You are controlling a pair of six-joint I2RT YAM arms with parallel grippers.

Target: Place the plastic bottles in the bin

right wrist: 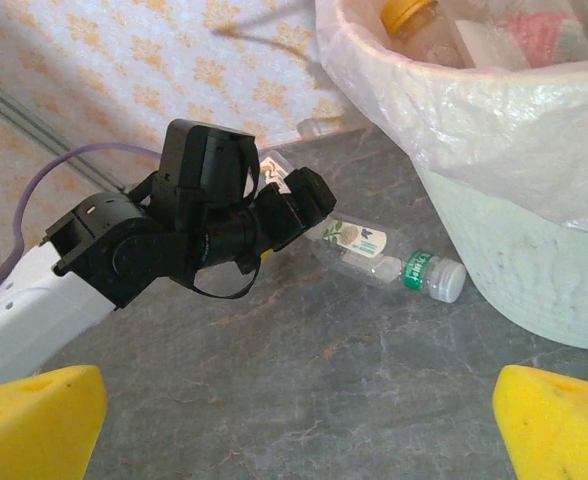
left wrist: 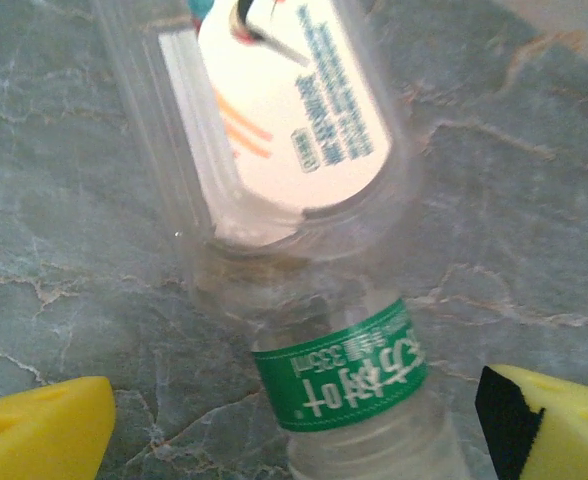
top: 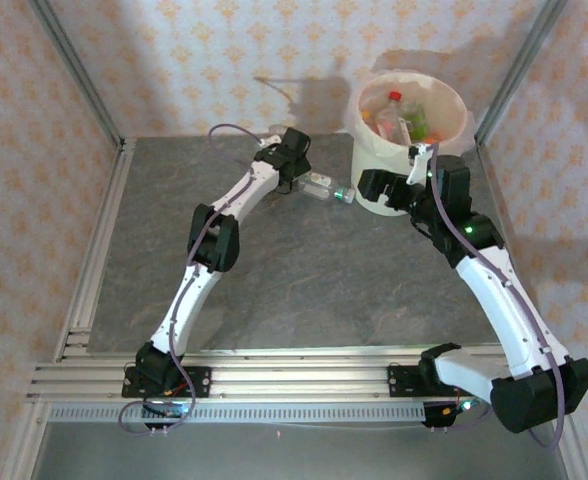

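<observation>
Clear plastic bottle, white label, green neck band & pale cap, lies on its side on the grey stone-look bench. Its cap end points to 4 o'clock, just beside the bin, at the bin's 8 o'clock. The bin is white w/ a pale bag folded over the rim. It stands at the bench's 1 o'clock corner w/ several bottles inside. L gripper hangs over a second loose bottle at the first one's 10 o'clock, jaws wide. Its yellow pads flank the neck w/ gaps showing. R gripper sits at the bottle's 3 o'clock, before the bin wall, jaws wide, nothing between.
</observation>
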